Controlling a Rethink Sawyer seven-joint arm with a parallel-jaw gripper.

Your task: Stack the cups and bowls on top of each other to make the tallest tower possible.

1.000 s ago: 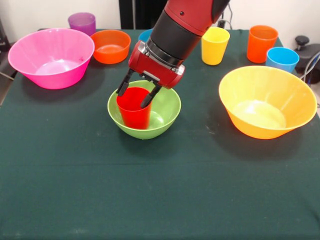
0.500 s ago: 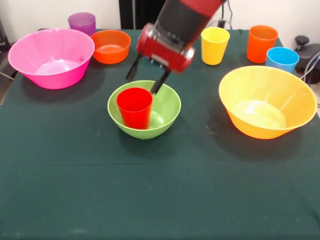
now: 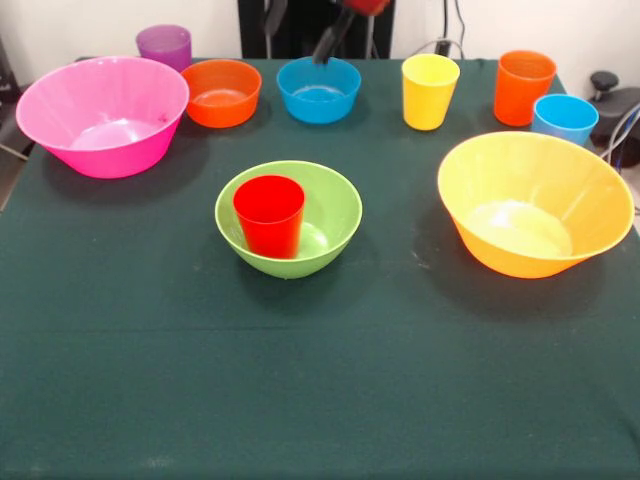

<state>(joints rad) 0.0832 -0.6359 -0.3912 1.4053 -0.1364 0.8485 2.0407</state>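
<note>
Covering the whole scene, a dark green table [image 3: 320, 400] is seen. A large pink bowl [image 3: 102, 115] is placed at the left, and a large yellow-orange bowl [image 3: 535, 203] at the right. A lime green bowl [image 3: 335, 210] is set near the middle, with a red cup [image 3: 269, 215] standing upright inside it. Along the far edge are ranged an orange bowl [image 3: 221, 92], a blue bowl [image 3: 319, 89], a yellow cup [image 3: 430, 91], an orange cup [image 3: 523, 87], a light blue cup [image 3: 564, 118] and a purple cup [image 3: 164, 46]. Only the tips of the pincer [image 3: 300, 28] are shown at the top edge, spread apart and holding nothing.
</note>
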